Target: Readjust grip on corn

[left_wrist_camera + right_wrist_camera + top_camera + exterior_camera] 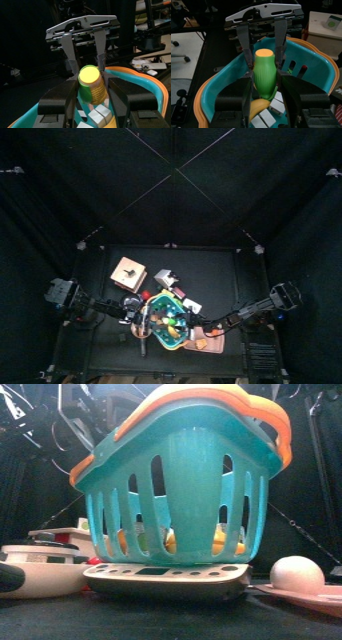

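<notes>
Both grippers meet on the corn cob [265, 75], held above the teal basket [187, 484]. Right gripper [265, 60] clamps the green husk end between its jaws, cut face showing. Left gripper [91, 75] has its jaws closed on the yellow kernel end [95, 87]. Nearest in the front view, a grey kitchen scale [167, 579] carries the basket, an egg [297, 571] beside it; a white pot [40, 569] sits opposite.

Teal basket [187, 494] filling the bench middle, its rim [211, 85] ringing both grippers' jaws, corn [90, 82] between them, egg [297, 571] beside.
</notes>
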You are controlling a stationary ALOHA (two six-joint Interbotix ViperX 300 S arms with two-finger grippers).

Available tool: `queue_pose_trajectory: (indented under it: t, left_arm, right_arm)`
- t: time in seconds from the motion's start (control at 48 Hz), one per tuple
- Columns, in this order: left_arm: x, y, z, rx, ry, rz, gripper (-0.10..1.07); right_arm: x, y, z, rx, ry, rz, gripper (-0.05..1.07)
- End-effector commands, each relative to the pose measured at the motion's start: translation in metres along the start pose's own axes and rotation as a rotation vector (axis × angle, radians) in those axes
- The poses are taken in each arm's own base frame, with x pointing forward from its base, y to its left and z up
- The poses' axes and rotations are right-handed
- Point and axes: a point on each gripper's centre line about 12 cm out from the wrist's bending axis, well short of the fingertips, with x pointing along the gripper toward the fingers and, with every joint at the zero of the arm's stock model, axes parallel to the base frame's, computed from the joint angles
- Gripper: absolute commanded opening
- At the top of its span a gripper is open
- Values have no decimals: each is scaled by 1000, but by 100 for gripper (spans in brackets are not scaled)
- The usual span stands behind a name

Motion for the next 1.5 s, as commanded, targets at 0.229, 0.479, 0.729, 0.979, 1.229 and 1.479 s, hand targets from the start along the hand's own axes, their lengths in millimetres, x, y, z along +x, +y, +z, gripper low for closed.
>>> queue_pose_trajectory:
  t: [0.229, 0.479, 0.729, 0.979, 1.229, 1.479]
  left_arm:
    - [0, 1, 7, 0, -21, 5, 64]
    - [-1, 1, 5, 1, -15, 3, 64]
    - [-2, 1, 5, 0, -13, 4, 64]
    - [-2, 1, 5, 0, -13, 4, 64]
    - [-1, 1, 5, 0, -15, 5, 64]
    - [-2, 1, 5, 1, -13, 3, 64]
  right_arm:
    - [-14, -2, 20, 21, -60, 10, 47]
    - [-18, -3, 21, 24, -67, 12, 47]
    - [-21, -4, 22, 25, -71, 12, 47]
    - [-22, -5, 18, 25, -64, 11, 47]
    - [-26, -6, 20, 28, -74, 11, 47]
    - [-30, -7, 18, 33, -73, 14, 47]
